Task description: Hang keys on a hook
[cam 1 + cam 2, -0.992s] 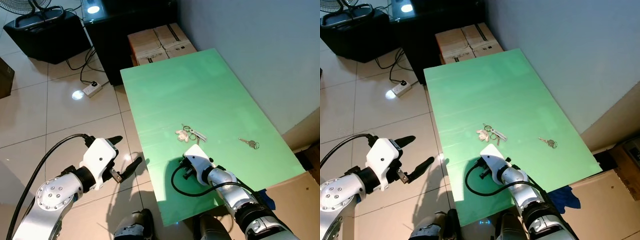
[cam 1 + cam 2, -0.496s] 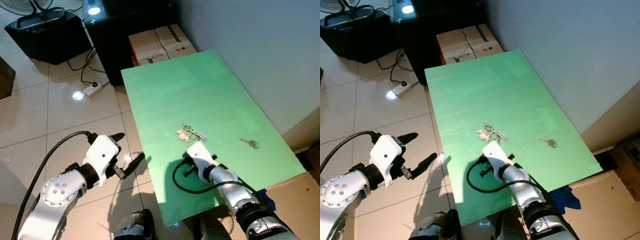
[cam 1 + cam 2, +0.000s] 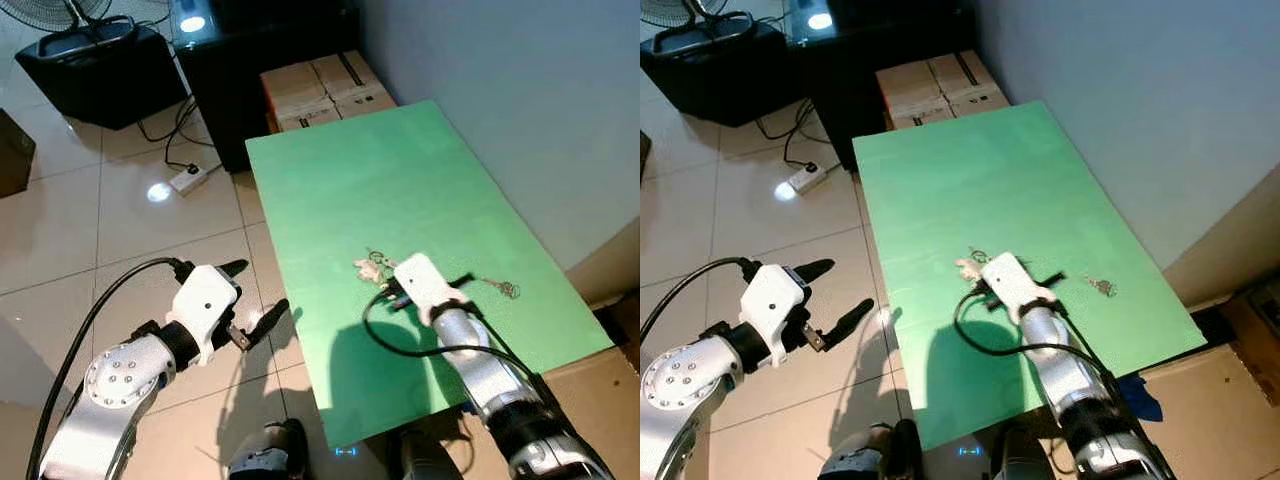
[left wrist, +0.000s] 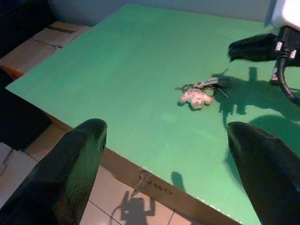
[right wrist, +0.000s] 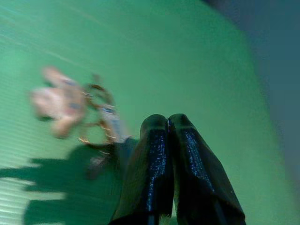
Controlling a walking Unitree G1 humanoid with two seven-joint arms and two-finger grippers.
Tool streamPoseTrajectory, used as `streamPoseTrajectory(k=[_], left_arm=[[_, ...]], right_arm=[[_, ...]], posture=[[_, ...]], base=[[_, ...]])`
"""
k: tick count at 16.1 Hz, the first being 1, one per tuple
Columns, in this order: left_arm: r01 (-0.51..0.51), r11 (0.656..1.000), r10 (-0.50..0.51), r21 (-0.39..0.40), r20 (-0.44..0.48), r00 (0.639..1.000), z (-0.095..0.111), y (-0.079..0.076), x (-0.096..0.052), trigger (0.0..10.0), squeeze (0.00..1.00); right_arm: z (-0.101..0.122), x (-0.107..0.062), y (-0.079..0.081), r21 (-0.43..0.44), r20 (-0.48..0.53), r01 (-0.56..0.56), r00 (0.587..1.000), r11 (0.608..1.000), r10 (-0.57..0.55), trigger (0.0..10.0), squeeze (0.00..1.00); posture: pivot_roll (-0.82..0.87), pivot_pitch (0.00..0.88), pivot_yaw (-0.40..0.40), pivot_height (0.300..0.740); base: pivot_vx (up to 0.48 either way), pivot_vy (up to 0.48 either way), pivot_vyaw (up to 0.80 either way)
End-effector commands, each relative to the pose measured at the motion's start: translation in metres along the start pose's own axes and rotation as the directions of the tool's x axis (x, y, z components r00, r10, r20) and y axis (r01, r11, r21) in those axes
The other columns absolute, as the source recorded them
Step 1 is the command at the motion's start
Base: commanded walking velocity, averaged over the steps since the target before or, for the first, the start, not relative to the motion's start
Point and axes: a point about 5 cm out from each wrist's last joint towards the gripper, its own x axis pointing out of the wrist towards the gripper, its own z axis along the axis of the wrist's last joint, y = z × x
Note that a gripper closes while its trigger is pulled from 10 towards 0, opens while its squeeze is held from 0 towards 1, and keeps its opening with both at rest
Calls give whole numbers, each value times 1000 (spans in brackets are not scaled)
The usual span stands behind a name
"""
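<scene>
A bunch of keys (image 4: 202, 87) on metal rings lies flat on a green table (image 3: 400, 180), joined to a small pale plush figure charm (image 4: 194, 98); a second, smaller key set (image 3: 499, 287) lies apart, nearer the table's right edge.

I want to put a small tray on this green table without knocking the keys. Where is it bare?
The green table is bare from the cardboard boxes down to its middle, and along the near-left edge. It is crowded mid-right: the key bunch with pale charm, the right end effector with fingers closed, and a single small key.
</scene>
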Motion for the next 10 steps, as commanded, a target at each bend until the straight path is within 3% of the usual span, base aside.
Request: streamPoseTrajectory(k=[1, 2, 8, 9, 10], left_arm=[[-10, 1000, 10, 3, -17, 1000, -4, 2, -3, 10000, 0], [-10, 1000, 10, 2, -16, 1000, -4, 2, -2, 10000, 0], [-1, 1000, 1, -7, -8, 1000, -5, -1, 2, 10000, 0], [-2, 1000, 2, -7, -6, 1000, -5, -1, 2, 10000, 0], [-7, 1000, 7, -8, -3, 1000, -5, -2, 2, 10000, 0]], right_arm=[[0, -3, -4, -50, -6, 40, 999, 998, -40, 0, 0], [1, -6, -7, -93, 6, 71, 998, 993, -70, 0, 0], [7, -13, -4, -136, 9, 107, 994, 985, -107, 0, 0], [9, -14, -4, -130, 16, 114, 994, 985, -113, 0, 0], [14, -14, -2, -32, 44, 120, 992, 992, -118, 0, 0]], posture=[[75, 173, 106, 740], [74, 173, 106, 740], [56, 166, 105, 740], [56, 163, 103, 740], [55, 160, 100, 740]], base=[[0, 0, 0], [0, 0, 0], [0, 0, 0], [0, 0, 0], [0, 0, 0]])
